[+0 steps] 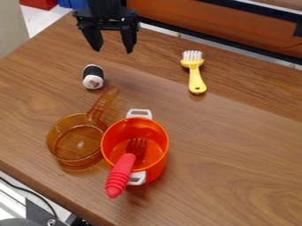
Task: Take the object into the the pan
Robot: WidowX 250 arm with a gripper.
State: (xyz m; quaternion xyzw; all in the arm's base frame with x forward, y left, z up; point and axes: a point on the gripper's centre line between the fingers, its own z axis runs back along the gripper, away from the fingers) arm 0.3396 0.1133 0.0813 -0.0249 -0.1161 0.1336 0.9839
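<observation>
Small roll apart from the pan, open fingers at the far side

Below everything, a brown surface (236, 150) with fine, wavy wood grain. Behind its far edge, an orange-brown panel (206, 24) with dark strips. At the upper left of the view, something red (38, 3) and something blue (75, 3) beyond the edge; at the lower left, a thin black cable (24, 189).

Near the middle of the left half, a toy sushi roll (93, 77) directly on the surface — short and rounded, with black wrapping and a white end. In front of it, a see-through amber pan (56, 141), round and smooth, with its straight handle pointing back toward the roll. Just beside the pan, a glossy orange pot (156, 174) with white side handles. In this pot, a fork (121, 174), tines inside and ribbed red handle leaning out over the rim. Farther back and to the right, a yellow brush (196, 81) with white bristles.

Above the surface, behind the roll, a black gripper (113, 50) pointing down. Angular fingers (92, 39), spread wide — gripping nothing, and well apart from the pan.
</observation>
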